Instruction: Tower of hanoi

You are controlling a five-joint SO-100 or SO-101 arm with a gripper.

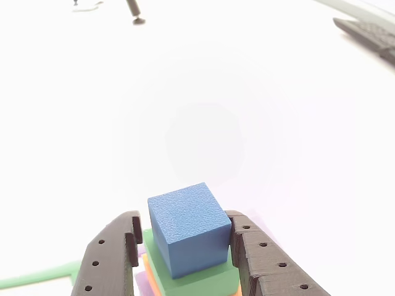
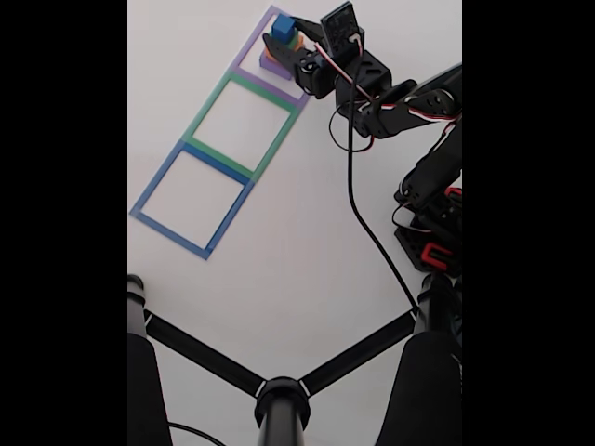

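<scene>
Now blue block [image 1: 188, 229] sits between gripper [image 1: 185, 246] fingers; atop stack.

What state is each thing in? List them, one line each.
blue block: on top of the stack, between the end effector's fingers.
green block: stacked directly under the blue one.
orange block: under the green, just an edge showing.
purple block: bottom of the stack, mostly hidden.
end effector: fingers either side of the blue block; contact cannot be told.
green outline: flat, nothing inside.
blue outline: flat, nothing inside.
</scene>
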